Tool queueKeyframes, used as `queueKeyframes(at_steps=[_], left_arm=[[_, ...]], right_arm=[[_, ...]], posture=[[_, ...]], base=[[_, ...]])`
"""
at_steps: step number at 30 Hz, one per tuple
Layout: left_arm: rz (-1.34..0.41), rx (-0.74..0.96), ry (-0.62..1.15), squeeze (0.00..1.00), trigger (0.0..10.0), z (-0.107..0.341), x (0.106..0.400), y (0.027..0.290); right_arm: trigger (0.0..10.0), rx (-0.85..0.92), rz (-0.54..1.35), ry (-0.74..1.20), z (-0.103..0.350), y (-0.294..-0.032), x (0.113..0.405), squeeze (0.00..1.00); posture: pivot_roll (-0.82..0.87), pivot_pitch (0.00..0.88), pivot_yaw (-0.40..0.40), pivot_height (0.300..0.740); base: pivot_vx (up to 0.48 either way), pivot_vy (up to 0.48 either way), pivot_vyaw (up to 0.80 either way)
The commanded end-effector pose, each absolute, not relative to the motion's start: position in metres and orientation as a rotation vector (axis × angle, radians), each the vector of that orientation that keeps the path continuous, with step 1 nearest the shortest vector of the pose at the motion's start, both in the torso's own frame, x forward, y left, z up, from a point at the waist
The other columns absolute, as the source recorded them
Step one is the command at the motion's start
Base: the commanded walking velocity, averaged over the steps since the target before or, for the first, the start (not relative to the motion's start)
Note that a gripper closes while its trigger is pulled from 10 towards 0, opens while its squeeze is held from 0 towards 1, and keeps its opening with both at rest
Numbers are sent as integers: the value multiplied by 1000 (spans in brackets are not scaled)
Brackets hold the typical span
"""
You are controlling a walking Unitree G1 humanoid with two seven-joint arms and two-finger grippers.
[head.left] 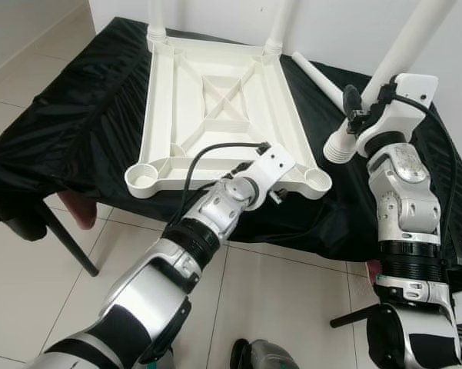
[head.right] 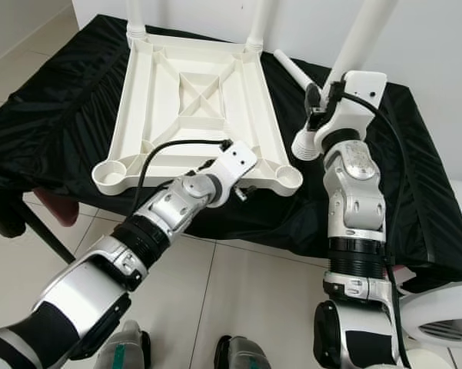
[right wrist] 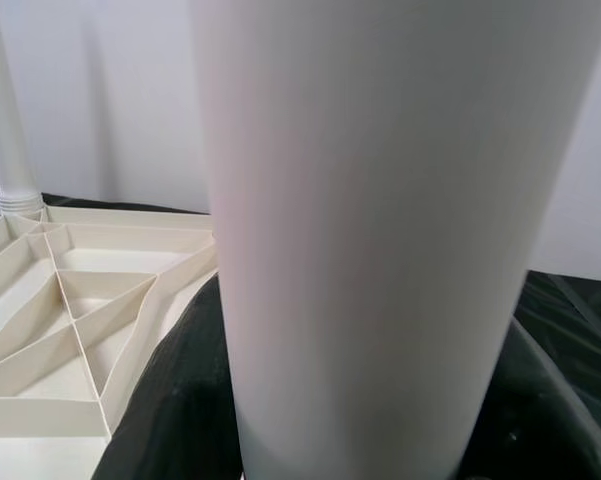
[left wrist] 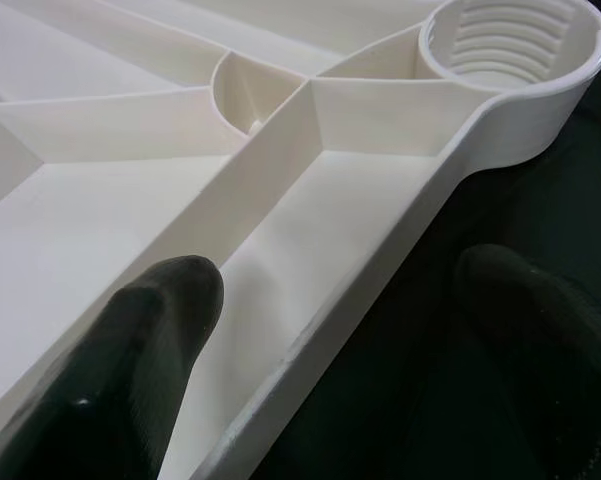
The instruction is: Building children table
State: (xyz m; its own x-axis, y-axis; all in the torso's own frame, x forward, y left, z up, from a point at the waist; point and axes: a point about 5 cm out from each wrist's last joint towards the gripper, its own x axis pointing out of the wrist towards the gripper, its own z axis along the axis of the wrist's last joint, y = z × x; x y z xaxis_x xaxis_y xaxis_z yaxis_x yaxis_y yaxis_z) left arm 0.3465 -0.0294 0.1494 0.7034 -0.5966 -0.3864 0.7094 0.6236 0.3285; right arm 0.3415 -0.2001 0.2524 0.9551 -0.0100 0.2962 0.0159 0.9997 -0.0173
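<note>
**Tabletop rim between spread fingers, leg gripped**

The upturned white tabletop lies on the black cloth. The left gripper straddles its near rim, fingers apart. The right gripper clasps a white leg beside the near-right corner socket.

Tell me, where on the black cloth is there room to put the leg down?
Bare black cloth lies left of the upside-down tabletop, and some behind the right gripper holding a white leg. It is crowded between tabletop and right gripper, where a loose leg lies. The left gripper straddles the near rim.
</note>
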Motion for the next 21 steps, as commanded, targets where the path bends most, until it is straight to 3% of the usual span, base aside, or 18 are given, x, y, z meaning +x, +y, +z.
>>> queueKeyframes(at_steps=[1, 9, 13, 19, 21], left_arm=[[-734, 514, 220, 0, 10000, 153, 348, -33], [-790, 568, 233, 0, 10000, 149, 350, -38], [-934, 598, 282, 0, 10000, 138, 339, -49], [-1004, 598, 303, 0, 9961, 132, 333, -54], [-1013, 601, 306, 0, 9412, 131, 332, -54]], right_arm=[[10000, -21, -23, -329, 257, -203, 339, 0], [10000, -25, -26, -337, 259, -203, 338, 0], [10000, -26, -35, -337, 258, -204, 337, 0], [10000, -28, -42, -338, 258, -205, 336, 0], [10000, -27, -43, -338, 257, -205, 336, 0]], posture=[[51, 56, -71, 740], [41, 60, -63, 740], [38, 64, -50, 740], [37, 66, -46, 740], [36, 66, -45, 740]], base=[[0, 0, 0], [0, 0, 0], [0, 0, 0], [0, 0, 0], [0, 0, 0]])
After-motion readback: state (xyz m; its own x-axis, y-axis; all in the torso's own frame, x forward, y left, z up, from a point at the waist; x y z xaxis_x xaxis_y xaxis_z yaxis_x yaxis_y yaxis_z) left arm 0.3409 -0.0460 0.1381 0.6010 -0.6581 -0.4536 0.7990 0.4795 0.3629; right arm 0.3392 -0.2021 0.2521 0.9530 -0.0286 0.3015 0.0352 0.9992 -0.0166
